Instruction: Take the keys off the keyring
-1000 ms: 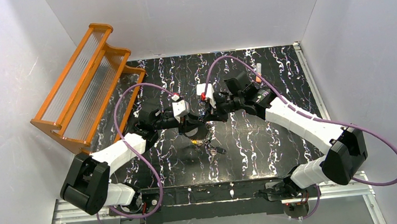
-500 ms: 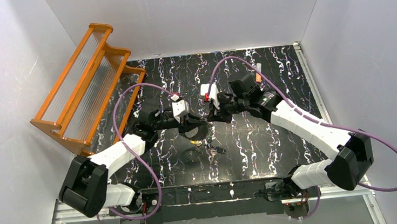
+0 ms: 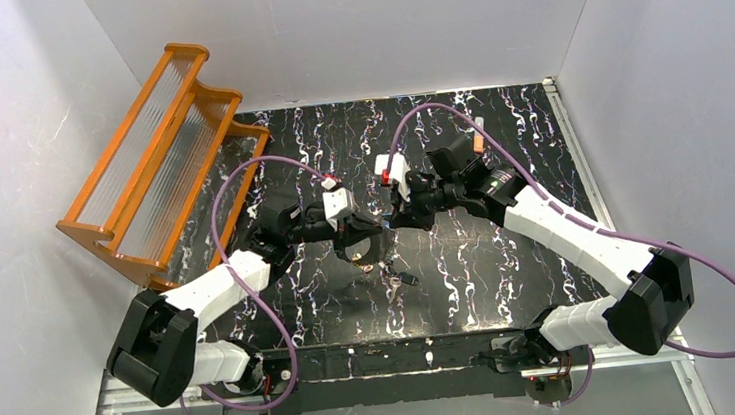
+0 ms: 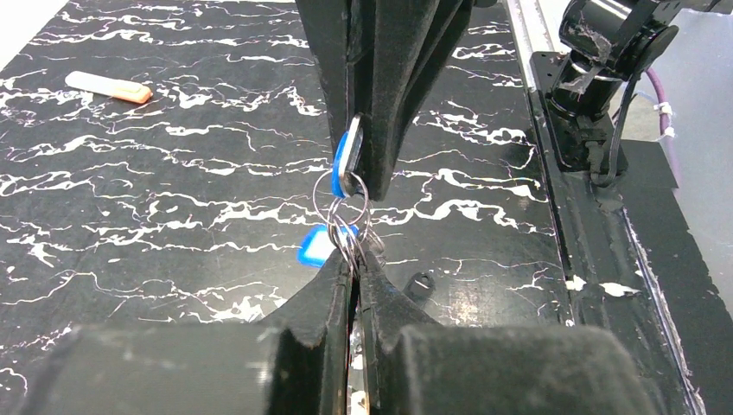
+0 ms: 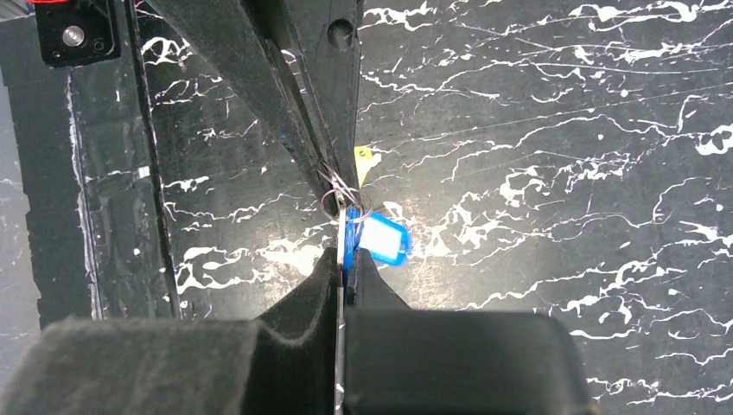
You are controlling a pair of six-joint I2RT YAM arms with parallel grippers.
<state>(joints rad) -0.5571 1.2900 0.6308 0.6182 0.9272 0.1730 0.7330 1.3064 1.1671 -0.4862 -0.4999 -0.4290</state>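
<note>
Mostly hidden work: both claws meet tip to tip above the table (image 4: 156, 199), and their black fingers cover much of the bunch.

Left claw (image 4: 353, 259) is clamped on the keyring (image 4: 344, 207), which shows as thin grey wire loops. Only the stretch betw. the two claws is seen; the rest is lost in the jaws.

Right claw (image 5: 343, 259) is pinched on a blue-edged piece (image 4: 344, 160) seen edge-on. Can't tell if it's a key head or a disc.

A blue tag (image 5: 383, 239) w/ white face hangs just beside the right claw tips, off the loops.

Keys (image 3: 397, 278): small metal bits on the table on the near side of both claws, too small to sort. A yellow bit (image 5: 363, 156) peeks out past the left claw's finger, mostly covered.

The orange-white tube (image 4: 108, 86) lies well apart from the left claw, beyond it.

Vs 1 s ago: the claws stand slightly farther apart, the left wrist has nudged toward the right claw, and the right elbow has swung a little outward.

Axis: the loops string out along the line from left claw tips to right claw tips, held clear of the table.
</note>
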